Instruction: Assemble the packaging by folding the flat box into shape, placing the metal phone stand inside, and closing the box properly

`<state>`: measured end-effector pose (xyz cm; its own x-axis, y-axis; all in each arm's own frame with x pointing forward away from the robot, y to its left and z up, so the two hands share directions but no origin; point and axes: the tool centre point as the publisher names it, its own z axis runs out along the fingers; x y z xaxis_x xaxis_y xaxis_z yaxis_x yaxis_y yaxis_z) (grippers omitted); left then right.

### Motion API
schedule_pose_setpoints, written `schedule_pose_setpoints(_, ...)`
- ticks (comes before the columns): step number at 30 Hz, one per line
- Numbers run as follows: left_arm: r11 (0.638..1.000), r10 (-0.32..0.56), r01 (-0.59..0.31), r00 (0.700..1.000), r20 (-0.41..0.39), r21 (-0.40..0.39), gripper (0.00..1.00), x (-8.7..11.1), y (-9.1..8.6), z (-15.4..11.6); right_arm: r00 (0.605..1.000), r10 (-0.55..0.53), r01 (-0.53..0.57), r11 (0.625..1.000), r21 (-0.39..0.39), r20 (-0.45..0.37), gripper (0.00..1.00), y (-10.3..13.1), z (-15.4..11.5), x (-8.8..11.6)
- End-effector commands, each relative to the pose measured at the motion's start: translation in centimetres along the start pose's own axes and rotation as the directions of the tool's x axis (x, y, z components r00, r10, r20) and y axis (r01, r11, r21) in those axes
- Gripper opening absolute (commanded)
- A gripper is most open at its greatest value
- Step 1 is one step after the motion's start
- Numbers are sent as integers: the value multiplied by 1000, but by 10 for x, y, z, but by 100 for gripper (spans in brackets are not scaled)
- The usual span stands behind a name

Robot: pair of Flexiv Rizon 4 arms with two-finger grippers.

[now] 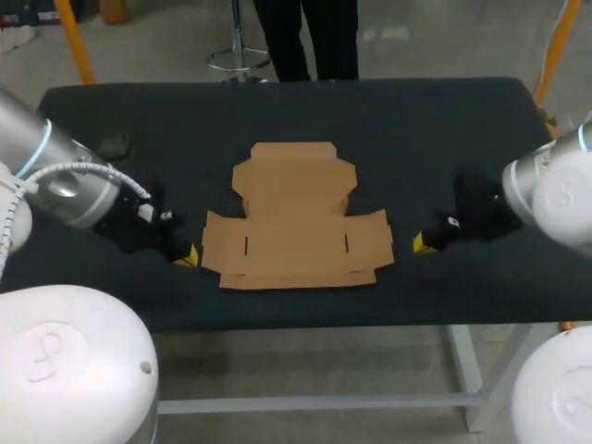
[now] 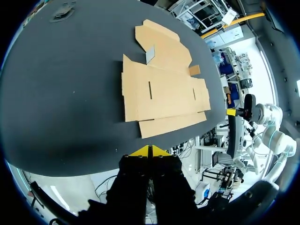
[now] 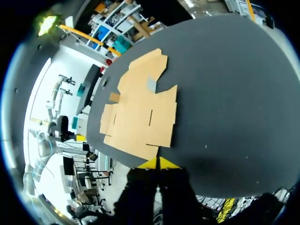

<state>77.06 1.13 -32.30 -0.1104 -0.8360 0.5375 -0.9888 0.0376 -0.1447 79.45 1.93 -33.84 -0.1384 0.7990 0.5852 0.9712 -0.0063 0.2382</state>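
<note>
The left gripper (image 2: 149, 151) sits low over the table (image 1: 444, 120) near its front edge, yellow tips pressed together on nothing. Just beside it, the flat box (image 1: 296, 222) lies unfolded mid-table. The right gripper (image 3: 159, 163), also closed and empty, sits near the box's right flap.
</note>
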Motion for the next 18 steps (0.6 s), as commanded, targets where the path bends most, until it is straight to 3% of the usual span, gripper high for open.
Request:
schedule_pose_setpoints(1, 999, -5, 5, 1000, 0, 46, 0, 1, 17, 3, 996, 1, -1, 1000, -6, -88, 0, -13, -1, -4)
schedule_pose_setpoints(10, 1000, -16, 17, 999, -38, 19, 0, -4, 34, 16, 997, 39, -40, 999, -15, -64, 0, -34, 10, -8)
schedule_pose_setpoints(18, 999, -36, 35, 997, -63, -10, 0, -3, 42, 25, 995, 74, -76, 997, -17, -64, 0, -38, 21, -10)
